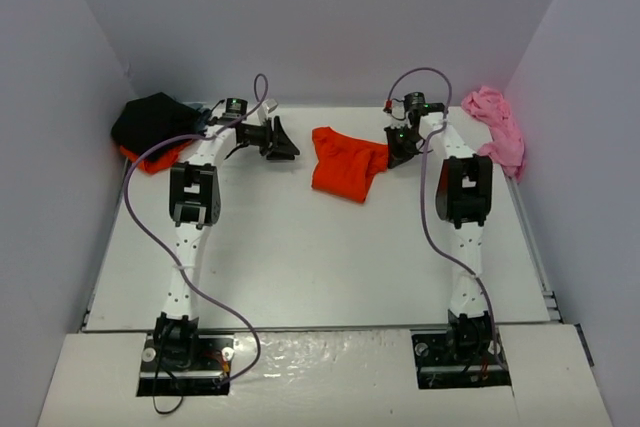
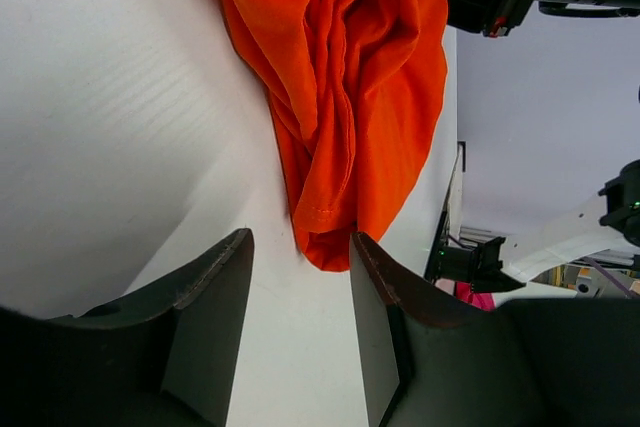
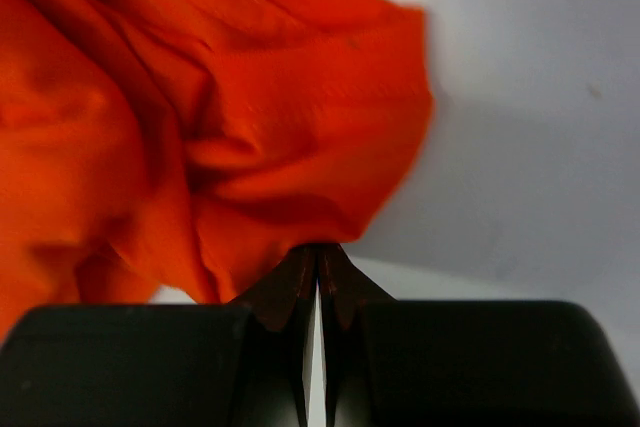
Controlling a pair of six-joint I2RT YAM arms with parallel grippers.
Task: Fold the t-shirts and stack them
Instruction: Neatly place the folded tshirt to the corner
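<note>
A crumpled bright orange-red t-shirt (image 1: 345,164) lies at the middle back of the table. My right gripper (image 1: 393,152) is shut on its right edge; in the right wrist view the cloth (image 3: 200,127) bunches at the closed fingertips (image 3: 318,252). My left gripper (image 1: 285,140) is open and empty just left of the shirt; in the left wrist view the shirt's hem (image 2: 330,237) lies just beyond the gap between the fingers (image 2: 300,247). A black t-shirt (image 1: 152,119) lies on a second orange-red one (image 1: 140,159) at the back left. A pink t-shirt (image 1: 498,129) lies crumpled at the back right.
White table (image 1: 300,257) enclosed by grey walls on three sides. Purple cables loop off both arms. The arm bases sit at the near edge.
</note>
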